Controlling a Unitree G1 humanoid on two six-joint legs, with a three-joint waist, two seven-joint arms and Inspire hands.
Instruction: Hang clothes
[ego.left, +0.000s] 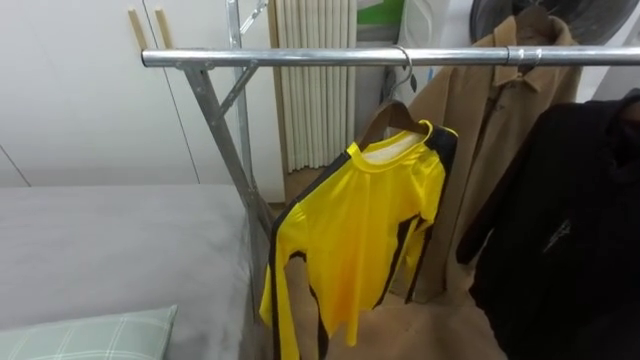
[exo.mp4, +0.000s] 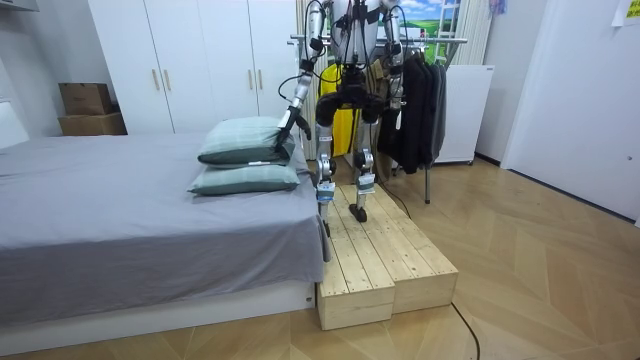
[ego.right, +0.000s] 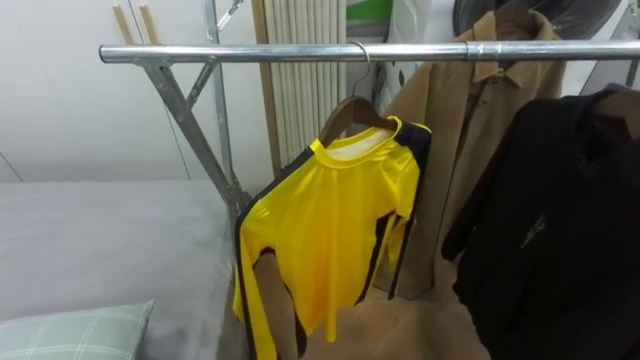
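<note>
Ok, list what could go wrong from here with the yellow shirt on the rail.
1. The shirt hangs crooked on its hanger, one shoulder drooping low, so it may slide off.
2. The robot stands on a raised wooden platform beside the bed; a careless step back or sideways might miss its edge.

Left hand (exo.mp4: 288, 122) low and out from the body, right hand (exo.mp4: 396, 100) down at the side.

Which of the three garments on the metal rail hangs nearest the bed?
The shiny yellow shirt with dark side stripes, on a wooden hanger; the tan coat and black jacket hang farther to its right.
</note>
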